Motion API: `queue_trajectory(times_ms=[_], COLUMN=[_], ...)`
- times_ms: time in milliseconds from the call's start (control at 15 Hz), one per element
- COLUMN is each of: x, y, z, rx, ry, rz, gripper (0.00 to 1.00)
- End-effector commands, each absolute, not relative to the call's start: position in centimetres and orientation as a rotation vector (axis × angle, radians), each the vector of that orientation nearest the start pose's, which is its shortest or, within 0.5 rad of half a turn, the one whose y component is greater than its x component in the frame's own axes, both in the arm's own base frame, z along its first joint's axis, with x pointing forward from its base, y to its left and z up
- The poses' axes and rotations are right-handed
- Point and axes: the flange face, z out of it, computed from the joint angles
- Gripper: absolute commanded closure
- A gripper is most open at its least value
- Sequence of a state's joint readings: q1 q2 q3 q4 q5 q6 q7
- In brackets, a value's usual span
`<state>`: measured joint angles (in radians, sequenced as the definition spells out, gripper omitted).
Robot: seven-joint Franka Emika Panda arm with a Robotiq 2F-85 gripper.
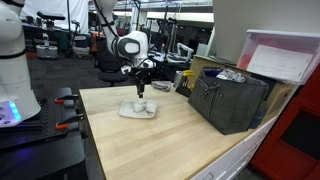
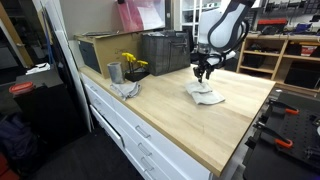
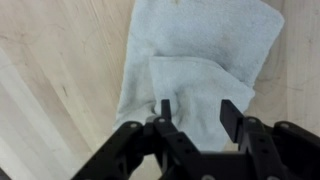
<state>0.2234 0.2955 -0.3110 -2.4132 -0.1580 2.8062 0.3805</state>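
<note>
A pale grey towel [image 3: 200, 50], folded with one flap lying over the rest, rests on the wooden tabletop [image 3: 50, 70]. It shows in both exterior views [image 1: 137, 109] [image 2: 205, 93]. My gripper [image 3: 198, 106] hangs just above the towel's near part with its two black fingers [image 3: 232, 112] apart. Only the towel's surface shows in the gap between them, and nothing is clamped. In both exterior views the gripper [image 1: 140, 86] [image 2: 203, 74] points straight down over the towel, a short way above it.
A dark grey fabric bag [image 1: 228, 98] [image 2: 165, 50] stands on the table beside the towel, with a white-lidded bin [image 1: 280, 55] behind it. A metal cup [image 2: 115, 72], yellow-handled tools in a black holder, a crumpled cloth [image 2: 125, 88] and a cardboard box [image 2: 100, 50] sit near a table corner.
</note>
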Motion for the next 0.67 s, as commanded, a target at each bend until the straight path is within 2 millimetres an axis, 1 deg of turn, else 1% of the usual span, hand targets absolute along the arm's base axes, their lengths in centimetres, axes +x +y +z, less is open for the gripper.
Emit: queue_trajectory(times_ms=[0, 67, 133, 267, 333, 400, 533, 600], x=[48.9, 48.7, 48.5, 48.1, 47.8, 47.8, 47.6, 47.5], y=[-3.4, -3.0, -2.7, -2.0, -1.5, -1.4, -1.6, -2.0], z=[25.2, 26.3, 27.1, 28.7, 29.4, 30.1, 31.1, 31.4], rx=[-3.17, -3.15, -3.129, -3.093, -3.053, -3.018, -2.96, -2.949], ry=[0.481, 0.456, 0.443, 0.38, 0.323, 0.303, 0.228, 0.204], rz=[-0.272, -0.284, -0.296, -0.272, -0.22, -0.192, -0.061, -0.028], gripper=[0.15, 0.06, 0.01, 0.0, 0.0, 0.0, 0.0, 0.0])
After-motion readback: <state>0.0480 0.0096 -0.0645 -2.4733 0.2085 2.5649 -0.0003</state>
